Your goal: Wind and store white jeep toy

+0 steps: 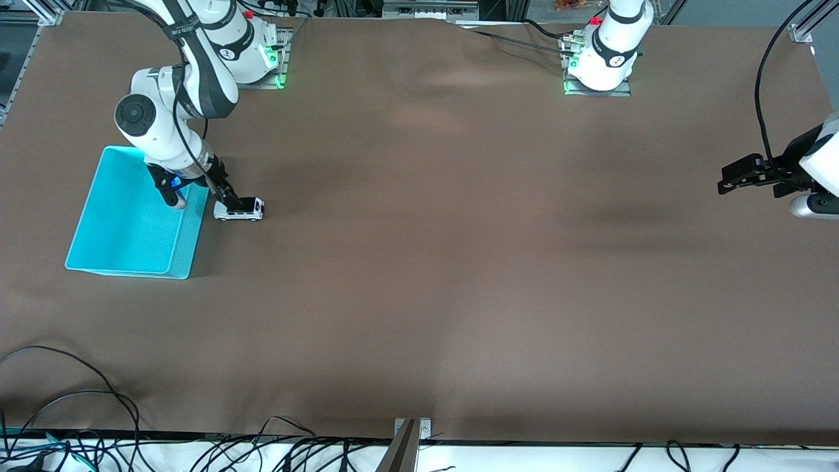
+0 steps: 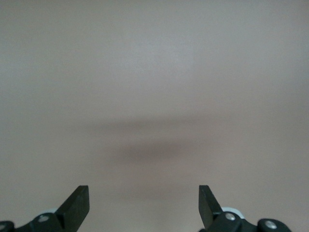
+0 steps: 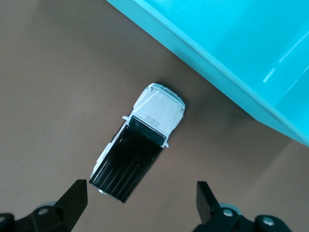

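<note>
Brown cloth covers the surface [image 1: 459, 262]; white jeep toy [image 1: 238, 209] at the cyan bin's [image 1: 131, 216] three o'clock, under the wide right hand [image 3: 140, 200]; left hand [image 1: 737, 178] waits wide.

Cyan bin [image 1: 131, 216] on brown tablecloth [image 1: 459, 262]; black cables [image 1: 78, 419], perhaps loose, along the near edge.

The right claw [image 3: 141, 199], fingers spread wide, hangs over the white jeep toy [image 3: 139, 147] beside the cyan bin [image 3: 227, 63].

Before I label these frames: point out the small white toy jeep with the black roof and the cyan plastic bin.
small white toy jeep [image 3: 157, 104]: right wrist view, white hood.
cyan plastic bin [image 1: 124, 226]: front view, inner floor.
</note>
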Tool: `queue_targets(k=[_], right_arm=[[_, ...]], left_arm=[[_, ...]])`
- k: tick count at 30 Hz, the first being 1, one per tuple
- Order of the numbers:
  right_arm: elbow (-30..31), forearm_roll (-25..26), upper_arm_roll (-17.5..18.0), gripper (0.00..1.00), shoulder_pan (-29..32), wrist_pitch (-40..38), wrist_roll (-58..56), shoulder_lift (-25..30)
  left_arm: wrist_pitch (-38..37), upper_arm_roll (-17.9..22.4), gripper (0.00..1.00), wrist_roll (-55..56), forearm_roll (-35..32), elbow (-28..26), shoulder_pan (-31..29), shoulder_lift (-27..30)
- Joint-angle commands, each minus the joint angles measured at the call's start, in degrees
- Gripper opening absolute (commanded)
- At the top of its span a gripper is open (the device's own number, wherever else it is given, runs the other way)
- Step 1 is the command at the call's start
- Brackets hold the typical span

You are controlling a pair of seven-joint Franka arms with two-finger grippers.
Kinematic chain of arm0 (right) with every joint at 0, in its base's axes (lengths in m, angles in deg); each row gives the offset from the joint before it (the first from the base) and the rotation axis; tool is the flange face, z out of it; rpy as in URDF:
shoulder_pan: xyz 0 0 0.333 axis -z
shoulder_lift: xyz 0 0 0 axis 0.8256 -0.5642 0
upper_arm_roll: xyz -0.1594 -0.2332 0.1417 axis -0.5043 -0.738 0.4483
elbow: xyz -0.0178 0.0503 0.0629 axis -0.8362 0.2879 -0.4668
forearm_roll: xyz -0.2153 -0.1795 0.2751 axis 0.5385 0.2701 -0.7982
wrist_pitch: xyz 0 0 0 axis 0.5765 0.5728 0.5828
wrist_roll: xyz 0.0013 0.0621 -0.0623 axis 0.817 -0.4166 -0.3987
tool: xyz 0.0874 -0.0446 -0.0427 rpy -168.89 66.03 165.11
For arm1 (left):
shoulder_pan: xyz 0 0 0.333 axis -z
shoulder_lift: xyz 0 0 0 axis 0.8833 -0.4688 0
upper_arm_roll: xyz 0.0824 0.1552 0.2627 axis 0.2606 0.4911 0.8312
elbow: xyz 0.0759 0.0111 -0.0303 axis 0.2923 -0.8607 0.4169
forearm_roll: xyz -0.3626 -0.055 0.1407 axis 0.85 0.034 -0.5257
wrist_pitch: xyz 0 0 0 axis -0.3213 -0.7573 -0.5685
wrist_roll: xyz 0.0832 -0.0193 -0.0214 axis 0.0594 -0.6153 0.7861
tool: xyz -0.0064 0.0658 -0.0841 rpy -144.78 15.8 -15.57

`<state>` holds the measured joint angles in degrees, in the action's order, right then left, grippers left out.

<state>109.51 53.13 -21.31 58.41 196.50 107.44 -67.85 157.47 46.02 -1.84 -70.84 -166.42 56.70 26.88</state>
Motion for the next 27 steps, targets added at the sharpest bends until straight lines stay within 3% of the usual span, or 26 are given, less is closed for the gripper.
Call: queue_targets(k=[1, 27], right_arm=[[0.3, -0.1, 0.1, 1.0, 0.1, 4.1, 1.7, -2.5], [-0.3, 0.1, 0.1, 1.0, 0.1, 11.0, 8.8, -7.5]], left_arm=[[-0.3, 0.1, 1.0, -0.7, -1.2, -0.5, 0.2, 0.7], [-0.3, 0.1, 1.0, -0.7, -1.2, -0.6, 0.2, 0.7]])
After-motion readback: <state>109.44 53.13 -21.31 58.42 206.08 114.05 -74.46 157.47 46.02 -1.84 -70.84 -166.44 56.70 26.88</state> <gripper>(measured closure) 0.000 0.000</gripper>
